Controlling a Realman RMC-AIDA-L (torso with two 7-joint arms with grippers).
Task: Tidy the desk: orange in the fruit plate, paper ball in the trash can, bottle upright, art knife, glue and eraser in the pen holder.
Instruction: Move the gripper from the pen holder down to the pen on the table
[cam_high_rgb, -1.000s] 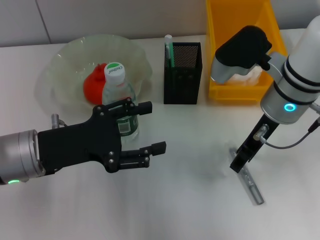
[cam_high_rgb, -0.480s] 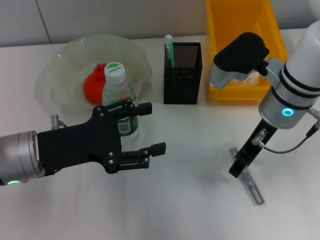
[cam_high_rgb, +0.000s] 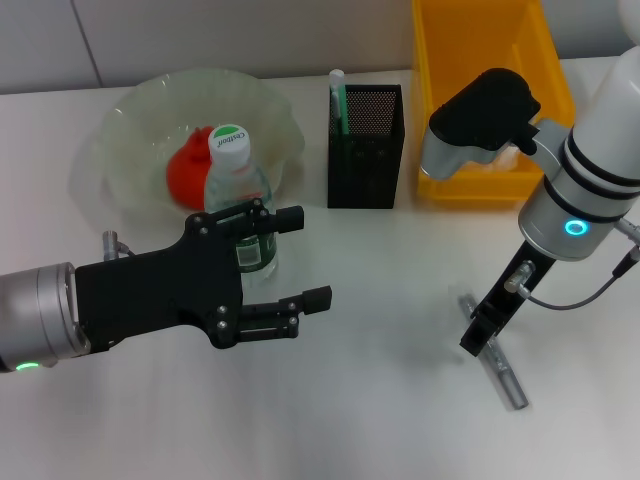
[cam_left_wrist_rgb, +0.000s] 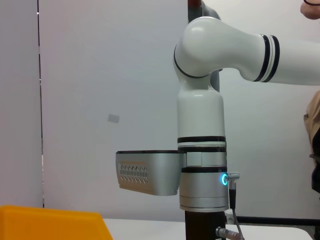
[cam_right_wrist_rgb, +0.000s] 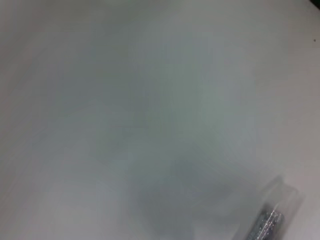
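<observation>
The bottle (cam_high_rgb: 236, 190) stands upright beside the fruit plate (cam_high_rgb: 125, 115), which holds the orange (cam_high_rgb: 186, 176). My left gripper (cam_high_rgb: 311, 255) is open in front of the bottle. The bottle's lower part shows between its fingers near the palm, and I cannot tell whether they touch. The art knife (cam_high_rgb: 503, 370) lies on the table at the right, blurred in the right wrist view (cam_right_wrist_rgb: 272, 222). My right gripper (cam_high_rgb: 479, 330) points down at its far end. The pen holder (cam_high_rgb: 366, 150) holds a green-and-white stick (cam_high_rgb: 338, 100), likely the glue. The trash can (cam_high_rgb: 470, 60) shows something white (cam_high_rgb: 508, 152) inside. The eraser is out of view.
The right arm's grey wrist block (cam_high_rgb: 450, 145) hangs over the front of the trash can. The left wrist view shows the right arm (cam_left_wrist_rgb: 202, 150) farther off and a corner of the yellow trash can (cam_left_wrist_rgb: 50, 222). A wall runs behind the table.
My right arm has shifted slightly and its gripper has edged down toward the art knife. The left arm and the bottle have not moved.
</observation>
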